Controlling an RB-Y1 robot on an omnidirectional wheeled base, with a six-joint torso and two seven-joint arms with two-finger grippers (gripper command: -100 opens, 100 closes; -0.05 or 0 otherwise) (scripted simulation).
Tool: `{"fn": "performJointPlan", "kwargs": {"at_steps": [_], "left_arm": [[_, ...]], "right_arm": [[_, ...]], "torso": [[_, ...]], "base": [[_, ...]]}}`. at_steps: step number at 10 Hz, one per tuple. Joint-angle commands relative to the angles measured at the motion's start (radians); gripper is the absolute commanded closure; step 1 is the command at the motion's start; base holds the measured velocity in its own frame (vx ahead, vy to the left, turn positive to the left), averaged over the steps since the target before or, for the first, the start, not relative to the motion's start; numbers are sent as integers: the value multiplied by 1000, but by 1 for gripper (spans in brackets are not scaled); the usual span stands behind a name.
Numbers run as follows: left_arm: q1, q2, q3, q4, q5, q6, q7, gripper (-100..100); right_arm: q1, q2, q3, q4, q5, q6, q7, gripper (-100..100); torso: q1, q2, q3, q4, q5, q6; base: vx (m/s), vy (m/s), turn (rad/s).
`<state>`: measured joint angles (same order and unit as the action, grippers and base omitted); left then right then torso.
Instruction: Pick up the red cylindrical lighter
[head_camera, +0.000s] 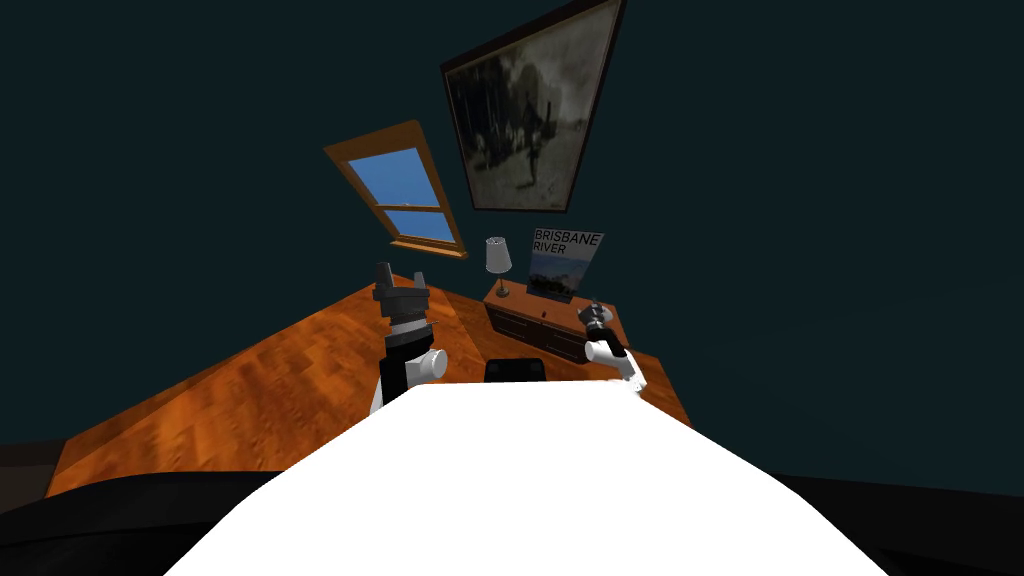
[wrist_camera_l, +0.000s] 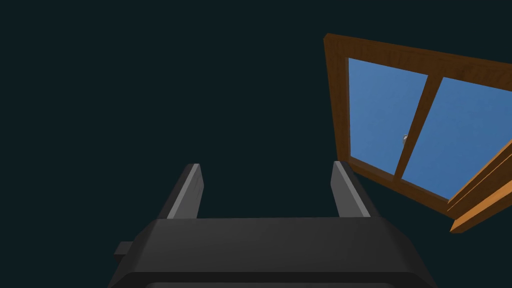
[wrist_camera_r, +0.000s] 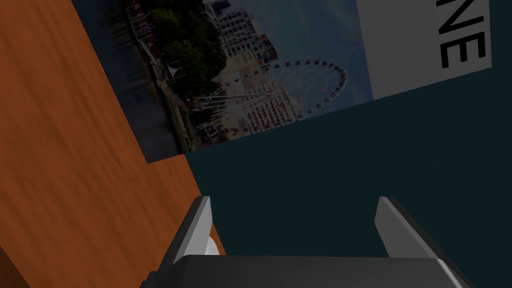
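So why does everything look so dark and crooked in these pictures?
Head view: the wide, rolled lens slants the window, framed picture and wood floor together, and the walls render a dim teal. Left wrist view: the window's blue panes are the brightest patch. Right wrist view: the Brisbane River poster looks dim and turned sideways.

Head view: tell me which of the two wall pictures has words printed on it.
The small poster by the lamp: it reads BRISBANE RIVER. The large dark-framed picture above it bears no lettering.
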<state>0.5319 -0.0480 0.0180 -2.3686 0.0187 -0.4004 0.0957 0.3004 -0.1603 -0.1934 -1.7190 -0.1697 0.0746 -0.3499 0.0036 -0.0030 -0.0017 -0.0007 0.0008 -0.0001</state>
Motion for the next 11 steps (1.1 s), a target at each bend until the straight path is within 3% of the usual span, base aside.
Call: {"fn": "performJointPlan", "kwargs": {"at_steps": [1, 4, 7, 9, 10, 11], "left_arm": [[0, 0, 0, 0, 0, 0, 0, 0], [0, 0, 0, 0, 0, 0, 0, 0], [0, 0, 0, 0, 0, 0, 0, 0], [0, 0, 0, 0, 0, 0, 0, 0], [0, 0, 0, 0, 0, 0, 0, 0], [0, 0, 0, 0, 0, 0, 0, 0]], "right_arm": [[-15, 1, -8, 27, -9, 39, -30, -100], [-52, 3, -33, 106, -41, 112, -108, -100], [-71, 4, -45, 150, -56, 146, -146, -100], [-110, 7, -69, 231, -85, 202, -213, -100], [-110, 7, -69, 231, -85, 211, -223, -100], [-130, 9, -80, 270, -99, 242, -260, -100]], "torso": [[0, 0, 0, 0, 0, 0], [-1, 0, 0, 0, 0, 0], [-2, 0, 0, 0, 0, 0], [-2, 0, 0, 0, 0, 0], [-1, -1, -1, 0, 0, 0], [-1, -1, 0, 0, 0, 0]], "base": [[41, 50, -22], [37, 41, -30], [36, 32, -21], [52, 44, -35], [50, 49, -17], [50, 49, -19]]}}
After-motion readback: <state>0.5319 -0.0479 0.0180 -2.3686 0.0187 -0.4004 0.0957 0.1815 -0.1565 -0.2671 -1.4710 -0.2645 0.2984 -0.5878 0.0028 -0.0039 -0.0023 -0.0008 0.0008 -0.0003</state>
